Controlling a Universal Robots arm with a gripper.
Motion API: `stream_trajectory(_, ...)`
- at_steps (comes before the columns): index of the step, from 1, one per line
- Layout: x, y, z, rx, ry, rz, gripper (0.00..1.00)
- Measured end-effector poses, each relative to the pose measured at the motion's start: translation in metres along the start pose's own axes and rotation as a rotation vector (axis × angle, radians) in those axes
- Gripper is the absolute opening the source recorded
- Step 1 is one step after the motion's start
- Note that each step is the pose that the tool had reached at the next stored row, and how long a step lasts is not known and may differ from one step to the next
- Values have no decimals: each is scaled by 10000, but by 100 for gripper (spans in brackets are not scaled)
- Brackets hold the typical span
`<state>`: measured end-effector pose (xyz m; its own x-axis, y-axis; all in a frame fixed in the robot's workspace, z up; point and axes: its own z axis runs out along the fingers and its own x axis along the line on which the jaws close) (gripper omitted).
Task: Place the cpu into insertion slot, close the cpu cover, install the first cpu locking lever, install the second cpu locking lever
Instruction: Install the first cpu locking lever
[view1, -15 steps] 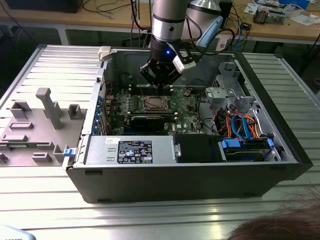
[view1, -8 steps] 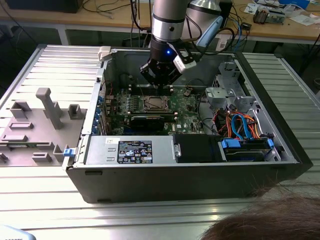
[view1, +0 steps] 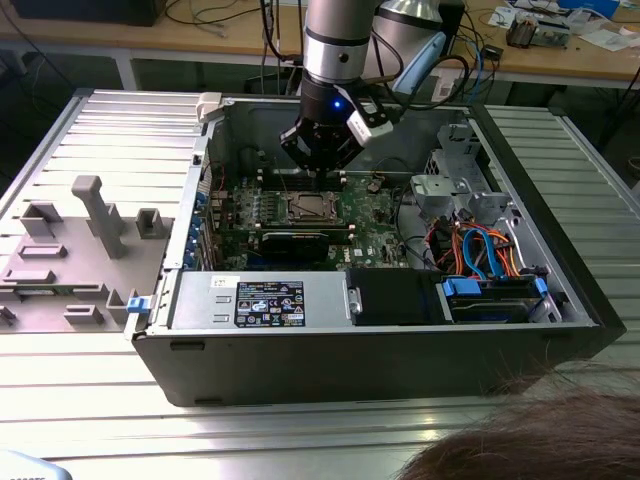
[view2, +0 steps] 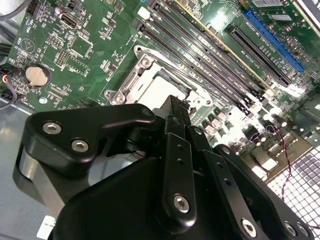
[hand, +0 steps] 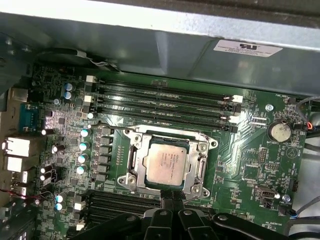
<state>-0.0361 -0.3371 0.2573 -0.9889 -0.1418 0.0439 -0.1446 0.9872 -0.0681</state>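
One ribbed metal table (view1: 90, 420) carries all you are working on. On it lies an open computer case (view1: 300, 355) with its inside exposed. On the table at the exterior view's left of the case you have a grey moulded fixture tray (view1: 60, 255). Someone's hair (view1: 540, 445) edges into the exterior view, in front of the case.

Your arm (view1: 338, 40) reaches straight down into the case. Its jaws hang low over the green motherboard (hand: 240, 170) that fills the case floor. The jaws are clenched tip to tip. In both wrist views the tips sit at the middle of one edge of the socket. From these angles you cannot tell whether they touch its rim or stop just short of it.

Long black memory slots (hand: 160, 100) run in a bank along the socket's opposite edge, and a second bank lies under the jaws.

The insertion slot (hand: 129, 134) sits mid-board, its pale metal rim held by tabs at the corners. The cpu cover (hand: 198, 167) lies flat down on it, and its silvery frame borders the chip on all four sides. The cpu (hand: 166, 161) is seated inside the slot with its metal top up, showing through the cover's square cut-out.

A round coin cell (hand: 279, 131) sits well apart from the socket, near the board's edge.
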Motion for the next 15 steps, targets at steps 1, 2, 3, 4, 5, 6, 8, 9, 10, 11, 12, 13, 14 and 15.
stream_trajectory(1, 0, 0, 0, 1, -1, -12, 11)
stream_trajectory(2, 0, 0, 0, 1, -3, -32, 11)
stream_trajectory(3, 0, 0, 0, 2, -3, -49, 11)
stream_trajectory(4, 0, 0, 0, 3, -5, -68, 11)
stream_trajectory(5, 0, 0, 0, 3, -6, -82, 11)
stream_trajectory(6, 0, 0, 0, 5, -7, -95, 11)
stream_trajectory(8, 0, 0, 0, 5, -9, -118, 11)
stream_trajectory(9, 0, 0, 0, 6, -9, -128, 11)
stream_trajectory(10, 0, 0, 0, 6, -10, -139, 11)
stream_trajectory(11, 0, 0, 0, 7, -11, -150, 11)
stream_trajectory(12, 0, 0, 0, 7, -12, -165, 11)
stream_trajectory(13, 0, 0, 0, 8, -12, -174, 11)
stream_trajectory(14, 0, 0, 0, 8, -13, -189, 11)
stream_trajectory(15, 0, 0, 0, 9, -14, -198, 11)
